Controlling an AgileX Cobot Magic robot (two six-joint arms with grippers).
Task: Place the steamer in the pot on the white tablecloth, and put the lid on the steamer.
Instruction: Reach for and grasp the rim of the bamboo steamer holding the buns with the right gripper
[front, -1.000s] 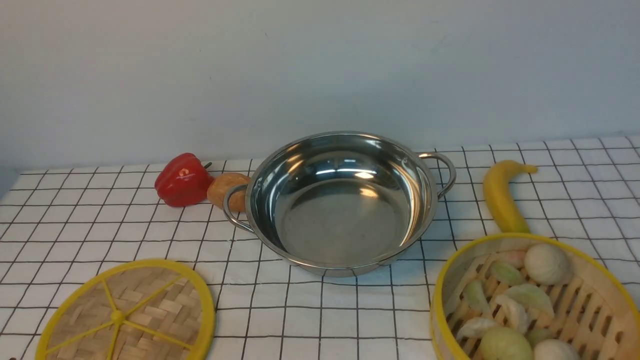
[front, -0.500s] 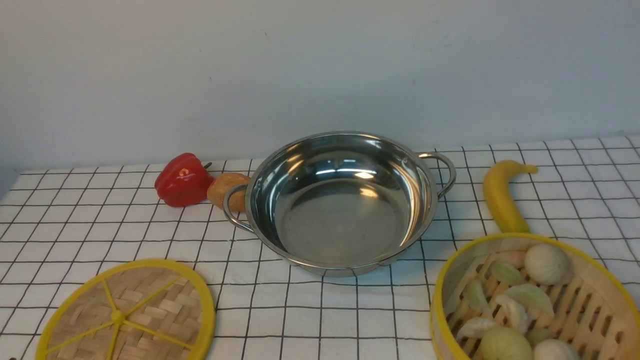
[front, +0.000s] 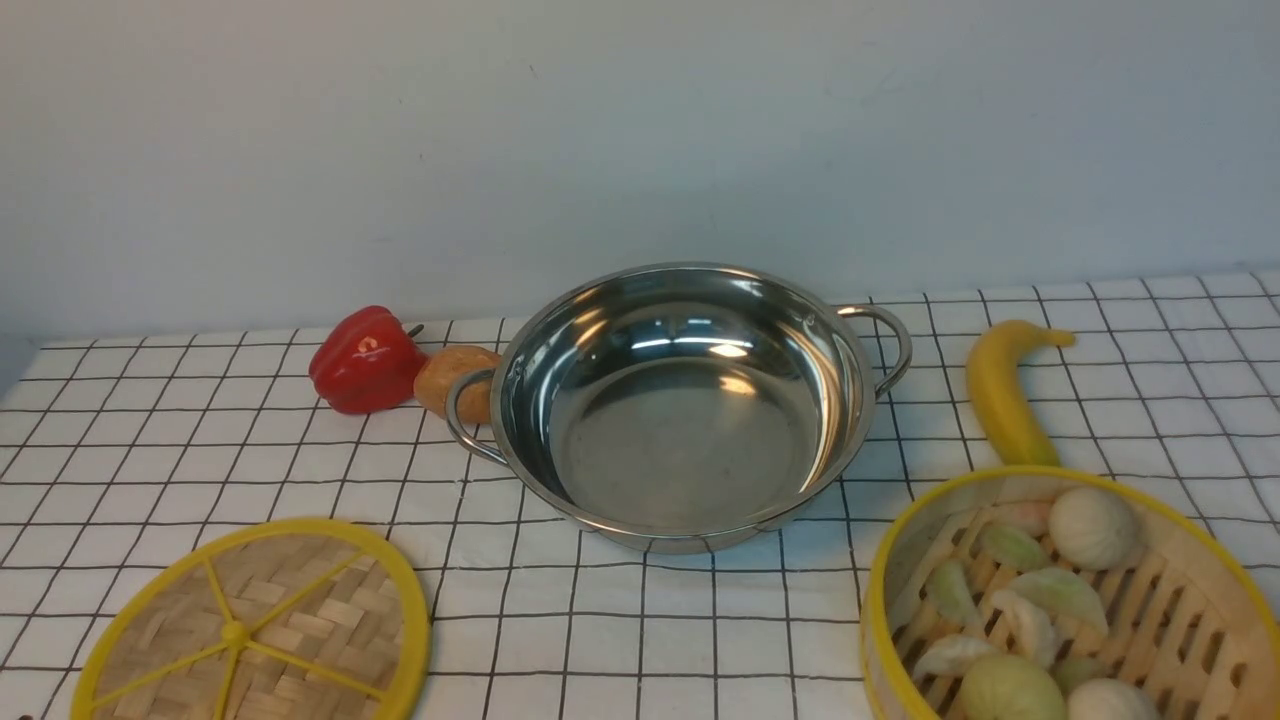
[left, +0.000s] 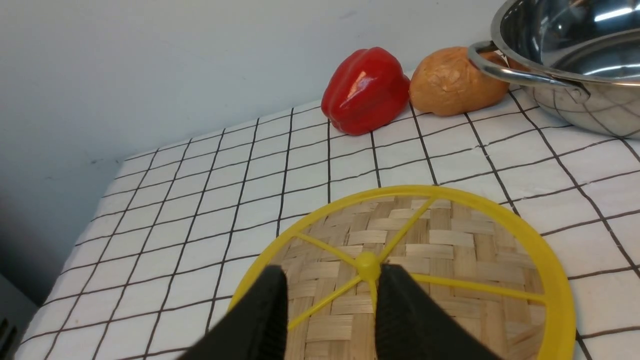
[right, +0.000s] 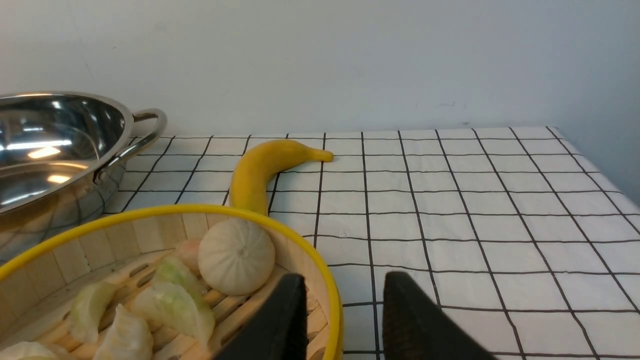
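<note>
A: Left claw (left: 333, 274): released, black fingers (left: 265, 320) spread, nothing between them. It hangs short of the lid (left: 450, 250), on the near side. The knob (left: 368, 260) shows just beside one finger. It is not touching the lid.

B: How does the lid lie?

A: Flat on the cloth (front: 700, 620), front left, well apart from the pot (front: 560, 400).

B: Right claw (right: 345, 277)?

A: Released too. It is short of the steamer (right: 125, 235), and the yellow rim shows in the gap between the fingers. Neither finger is over the steamer; both are on its near side. There is daylight on both sides of the rim, so no pinch. How high it hangs, I cannot tell.

B: Where does the steamer sit?

A: On the cloth, front right, near the pot but apart from it. The front view's edge cuts part of it off. Inside, on the slats, are a round bun (right: 236, 256) against the far wall and pale green dumplings (right: 175, 305) beside it.

B: The pot?

A: Middle of the cloth, upright, shiny bottom showing, one loop handle to each side.

B: Other bits?

A: A red pepper (front: 365, 360) and a brown lump (front: 450, 375), touching each other, left of the pot. The lump sits just behind the left handle. A banana (front: 1000, 390) lies right of the pot, its near end hidden behind the steamer.
</note>
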